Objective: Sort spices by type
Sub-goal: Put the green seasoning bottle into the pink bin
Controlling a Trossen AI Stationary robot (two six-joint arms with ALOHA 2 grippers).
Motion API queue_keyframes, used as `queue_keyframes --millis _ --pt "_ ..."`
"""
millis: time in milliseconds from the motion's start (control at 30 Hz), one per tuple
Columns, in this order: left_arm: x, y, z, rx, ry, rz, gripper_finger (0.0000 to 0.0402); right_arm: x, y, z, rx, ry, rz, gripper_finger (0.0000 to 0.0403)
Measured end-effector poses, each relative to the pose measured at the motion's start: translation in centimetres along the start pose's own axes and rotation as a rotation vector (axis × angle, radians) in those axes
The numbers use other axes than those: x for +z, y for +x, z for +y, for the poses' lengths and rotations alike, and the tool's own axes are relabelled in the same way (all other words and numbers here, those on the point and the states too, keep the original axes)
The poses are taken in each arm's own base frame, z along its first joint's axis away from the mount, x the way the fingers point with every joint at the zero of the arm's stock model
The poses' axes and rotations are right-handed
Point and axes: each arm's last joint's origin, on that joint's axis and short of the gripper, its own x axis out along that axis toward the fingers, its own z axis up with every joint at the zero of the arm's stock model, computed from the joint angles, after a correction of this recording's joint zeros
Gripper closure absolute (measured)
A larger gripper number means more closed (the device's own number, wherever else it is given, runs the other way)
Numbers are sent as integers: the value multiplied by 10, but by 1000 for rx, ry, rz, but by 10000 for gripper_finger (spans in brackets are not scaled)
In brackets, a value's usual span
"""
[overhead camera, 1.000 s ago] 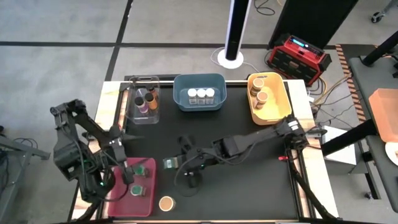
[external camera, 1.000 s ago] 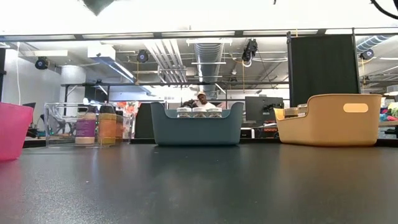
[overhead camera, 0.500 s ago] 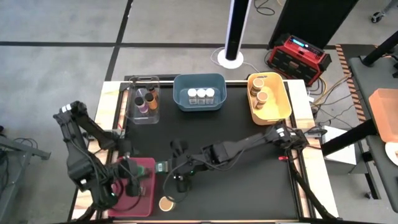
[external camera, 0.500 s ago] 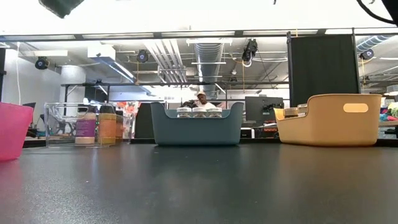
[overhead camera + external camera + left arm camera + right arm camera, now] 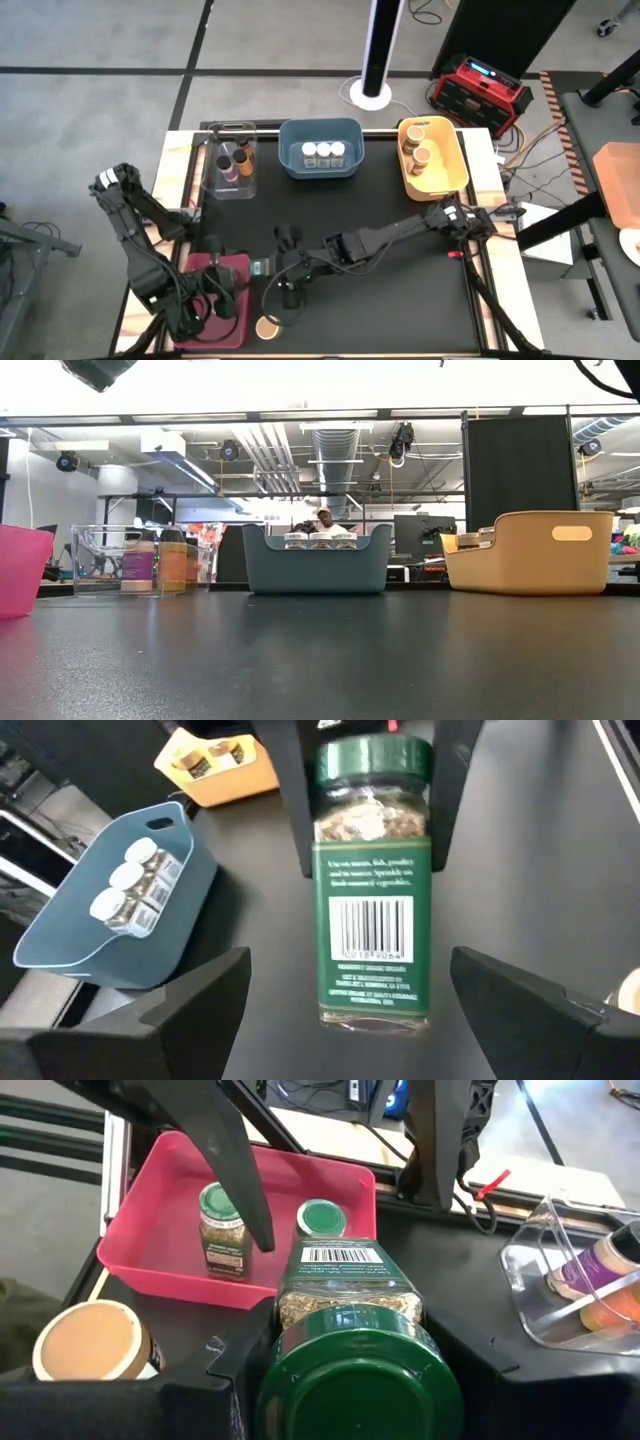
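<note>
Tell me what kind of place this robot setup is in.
Most likely a robotics lab or workshop. The low view shows exposed ceiling ducts and a person at a monitor behind the black table; a red power unit with loose cables sits on bare floor.

1. The left arm reaches from the table's left edge down toward the near left corner, elbow folded.
2. The left gripper (image 5: 215, 305) hangs with its fingers (image 5: 190, 1000) spread wide, nothing between them.
3. The right arm stretches from the right side across the table, low and nearly flat.
4. The right gripper (image 5: 268, 266) is clamped on a green-lidded jar (image 5: 345, 1330).
</note>
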Motion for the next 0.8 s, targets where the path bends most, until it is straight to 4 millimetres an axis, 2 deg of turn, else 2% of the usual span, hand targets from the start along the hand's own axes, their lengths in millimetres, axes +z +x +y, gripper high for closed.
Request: queue_keyframes --millis 133,300,567,700,800 --pt "-2 8 -4 -4 13 -7 74 0 0 1 3 -14 0 215" --pt "3 21 -12 -89 44 -8 74 0 0 1 12 -25 -3 215" --pt "8 32 -7 -66 48 2 77 1 -2 9 40 -121 -20 215" --pt "8 32 -8 -80 63 6 106 2 -3 12 39 -138 -27 215" --pt "7 32 -8 -82 69 11 160 2 -3 12 38 -139 -29 215"
